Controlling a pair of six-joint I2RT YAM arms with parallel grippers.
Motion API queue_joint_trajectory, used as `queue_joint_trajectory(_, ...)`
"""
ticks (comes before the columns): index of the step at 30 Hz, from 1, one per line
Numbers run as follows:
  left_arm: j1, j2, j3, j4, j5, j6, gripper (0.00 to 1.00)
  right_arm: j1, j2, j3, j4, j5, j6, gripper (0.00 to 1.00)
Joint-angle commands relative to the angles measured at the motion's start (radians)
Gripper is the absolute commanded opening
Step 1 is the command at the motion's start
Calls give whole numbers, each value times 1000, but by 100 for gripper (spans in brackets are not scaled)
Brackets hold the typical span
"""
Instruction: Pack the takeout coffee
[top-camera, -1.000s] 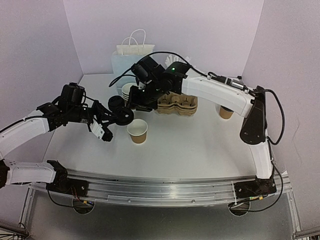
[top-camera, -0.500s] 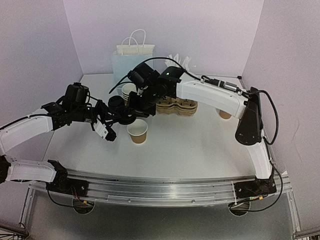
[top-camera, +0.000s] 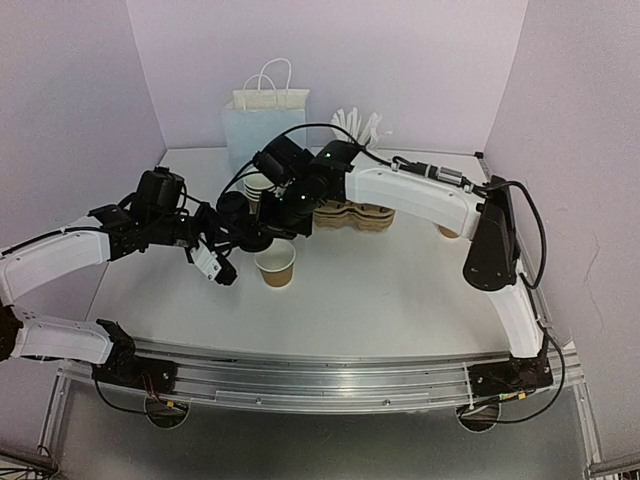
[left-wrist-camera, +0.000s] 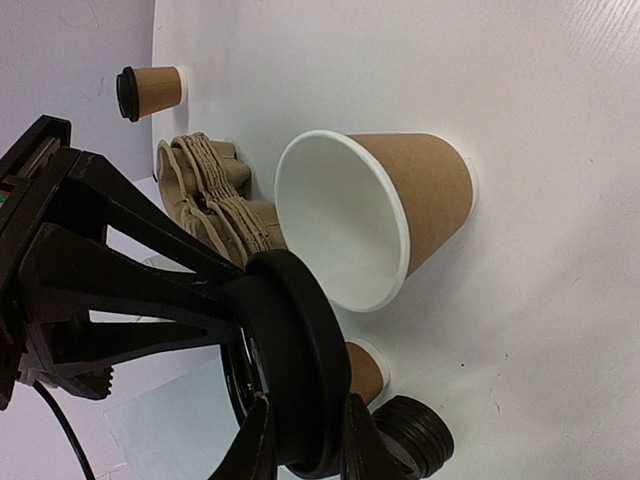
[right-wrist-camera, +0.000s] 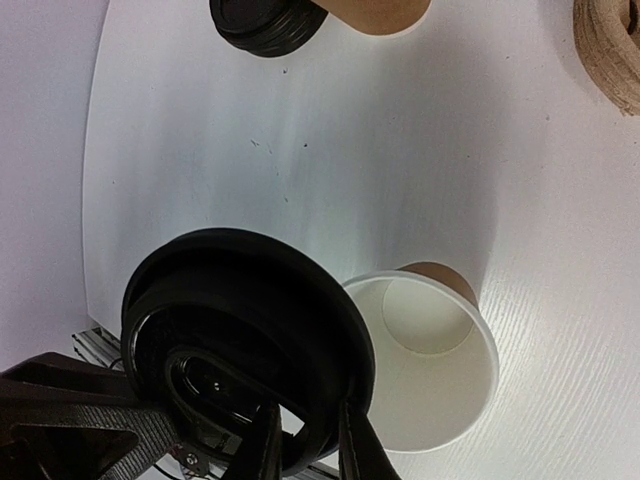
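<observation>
The left end effector and the right end effector each clamp narrowly on the rim of one black lid, probably for a handover. The open cup stands upright on the worktop, left of centre in the top view, just beside the lid, ready for capping.

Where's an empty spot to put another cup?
Bare table lies right of the open cup, in front of the cardboard carriers. Crowded: behind that cup, where left gripper and right gripper pinch a black lid, back to the bag.
</observation>
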Motion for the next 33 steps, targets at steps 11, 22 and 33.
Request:
queue_joint_trajectory(11, -17, -19, 13, 57, 12, -48, 54, 6, -33, 5, -11, 95, -88, 0)
queue_joint_trajectory(22, -17, -137, 66, -180, 46, -314, 100, -1, -100, 0, -71, 189, -267, 0)
queue_joint_trajectory(33, -17, -59, 137, -281, 97, -1084, 83, -1, 69, 260, -407, 165, -391, 0)
